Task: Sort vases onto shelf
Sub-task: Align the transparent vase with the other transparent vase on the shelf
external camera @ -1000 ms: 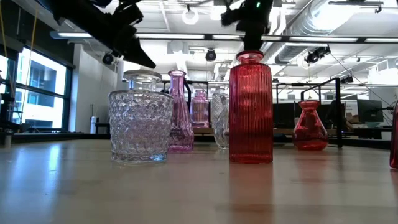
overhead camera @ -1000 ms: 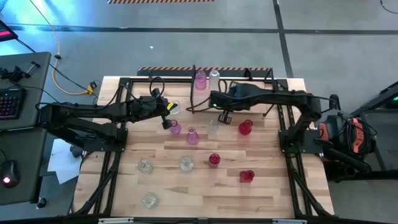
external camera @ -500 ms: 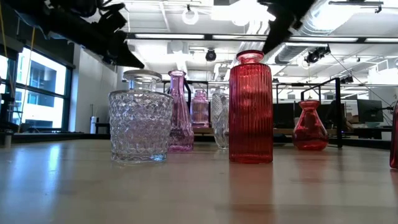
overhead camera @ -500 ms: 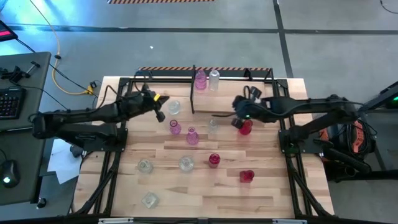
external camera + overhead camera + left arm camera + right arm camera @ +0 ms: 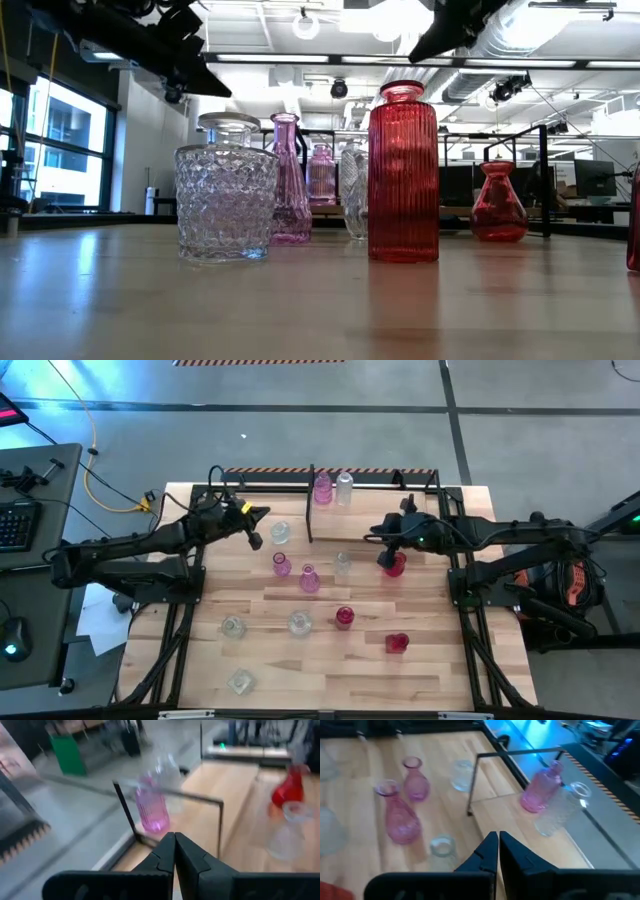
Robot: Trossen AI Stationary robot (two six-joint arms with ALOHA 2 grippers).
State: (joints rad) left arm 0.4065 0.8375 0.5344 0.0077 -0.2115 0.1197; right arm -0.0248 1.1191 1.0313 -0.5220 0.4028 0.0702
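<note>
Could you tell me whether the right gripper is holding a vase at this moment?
No, the right gripper has its fingers pressed together with nothing between them, above the table.

The left gripper (image 5: 174,851) fills the lower part of the view, its dark jaws pressed together with nothing between them. Beyond them the shelf (image 5: 170,795) shows its thin black frame, with a pale pink vase (image 5: 152,811) and a clear vase (image 5: 167,770) standing on it. Farther off on the wooden surface (image 5: 225,780) stand a red vase (image 5: 289,789) and a blurred clear vase (image 5: 290,832).
</note>
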